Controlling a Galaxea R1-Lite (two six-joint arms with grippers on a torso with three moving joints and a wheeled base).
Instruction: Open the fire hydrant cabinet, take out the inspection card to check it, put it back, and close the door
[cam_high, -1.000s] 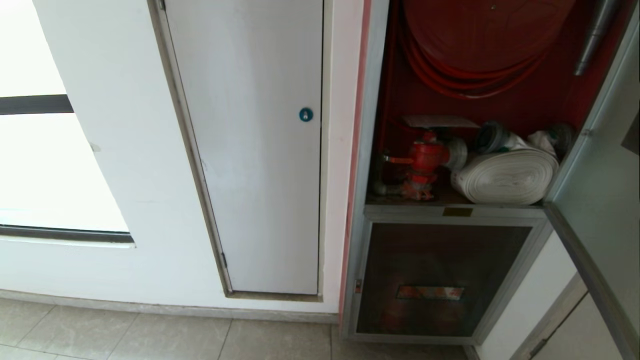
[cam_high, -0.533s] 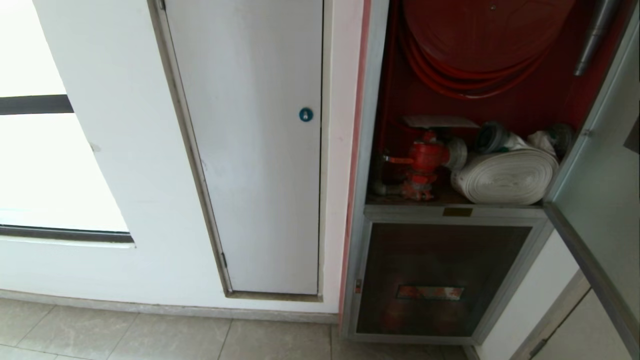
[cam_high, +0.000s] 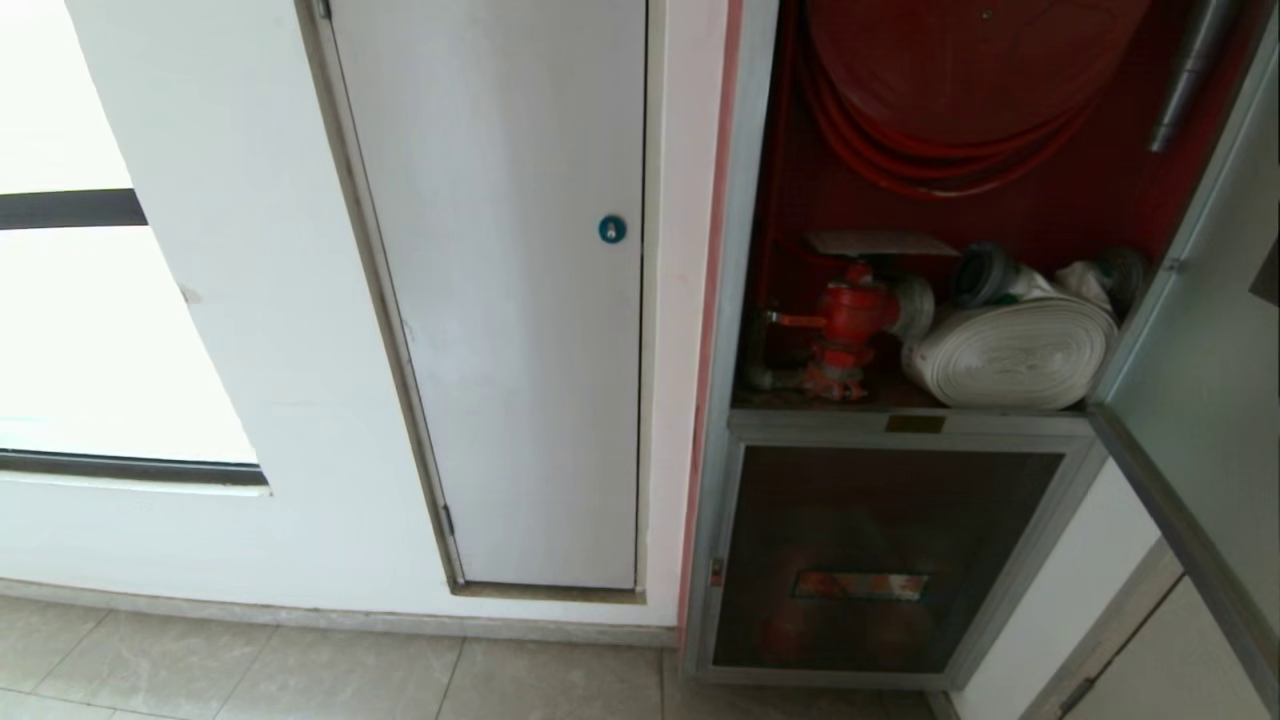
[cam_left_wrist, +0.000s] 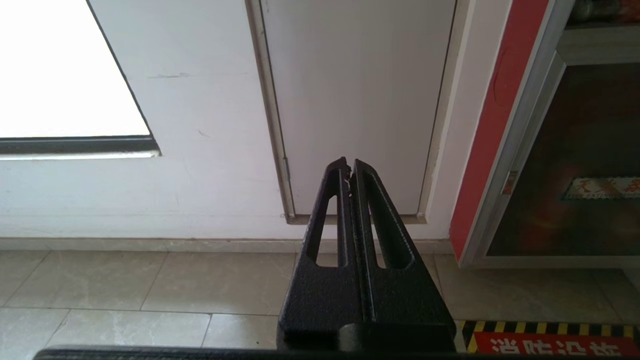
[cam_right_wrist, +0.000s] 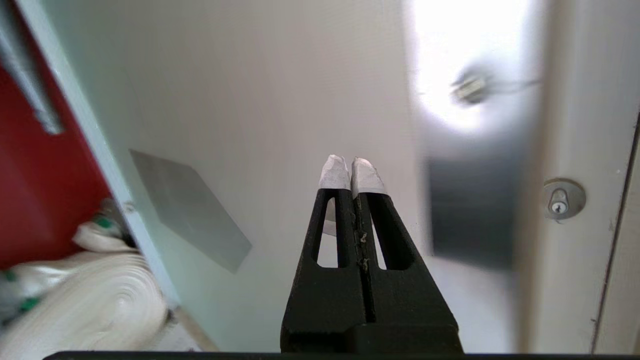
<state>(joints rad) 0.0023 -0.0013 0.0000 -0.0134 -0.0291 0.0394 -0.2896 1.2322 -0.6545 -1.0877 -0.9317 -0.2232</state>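
The fire hydrant cabinet (cam_high: 737, 300) stands open, showing a red hose reel (cam_high: 960, 70), a red valve (cam_high: 850, 318) and a white rolled hose (cam_high: 1010, 355). A thin pale sheet, the inspection card (cam_high: 880, 243), lies flat above the valve. The door (cam_high: 1200, 380) is swung out to the right. My right gripper (cam_right_wrist: 351, 162), with white-taped tips, is shut on nothing. It points at the inner face of the door (cam_right_wrist: 260, 100), to the right of the rolled hose (cam_right_wrist: 90, 305). My left gripper (cam_left_wrist: 348, 164) is shut and empty, parked low before the white panel (cam_left_wrist: 360, 100). Neither arm shows in the head view.
The white panel with its blue lock (cam_high: 612, 229) is left of the cabinet. A smaller dark glass panel (cam_high: 870, 560) sits below the shelf. A grey sticker back (cam_right_wrist: 190, 210) shows on the door. A keyhole lock (cam_right_wrist: 559, 199) is on a pale surface beyond. A striped floor marking (cam_left_wrist: 545, 340) lies before the cabinet.
A dark shape at the head view's right edge, against the door, has slid further out of the picture. Cabinet, card and hose have not moved.
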